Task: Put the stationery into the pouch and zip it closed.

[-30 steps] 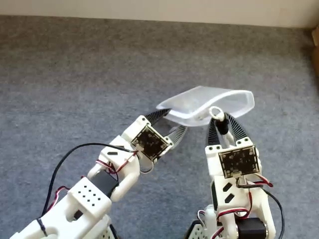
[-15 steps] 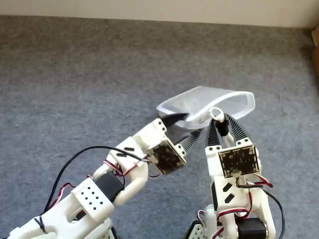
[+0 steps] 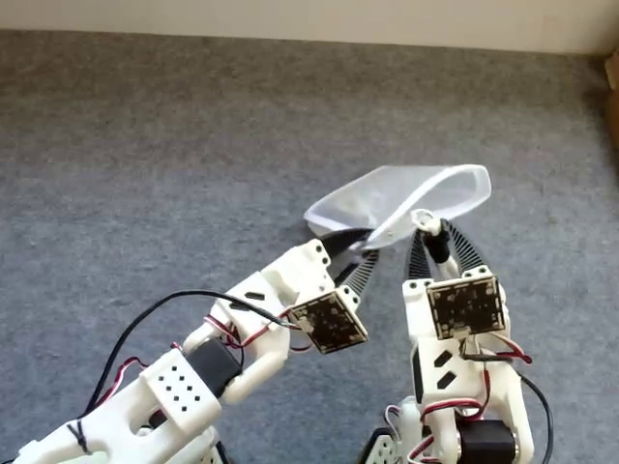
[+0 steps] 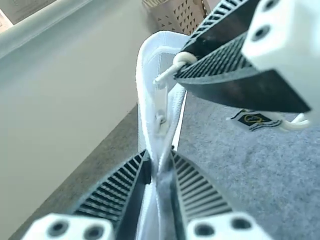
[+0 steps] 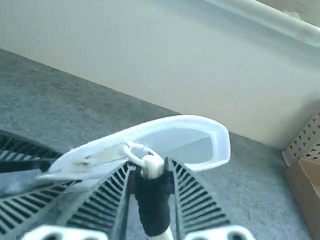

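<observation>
The left claw (image 3: pixel 354 247) was clamped on one end of the pouch (image 3: pixel 401 198), which hung between both claws, off the surface (image 3: pixel 145 145); the right claw (image 3: pixel 432 230) pinched the zipper pull (image 5: pixel 145 161); zipping seemed part-done, since the mouth beyond the right claw gaped; its contents were indiscernible.

Left wrist view. Your left gripper (image 4: pixel 159 162) was clamped on the white pouch (image 4: pixel 149 75), ribbed pads pressed to either side of its edge. The pouch stood up from the grip, narrow edge toward the camera. A small white zip slider (image 4: pixel 160 120) sat on that edge, above the pads. Your right gripper (image 4: pixel 181 62) came in from the side, fingers close together, with a white pull loop (image 4: pixel 172 67) at their tips, touching the pouch's upper end. Grey carpet (image 4: pixel 250 175) lay below, a pale wall (image 4: pixel 60 100) behind, and a perforated box (image 4: pixel 180 12) beyond.
</observation>
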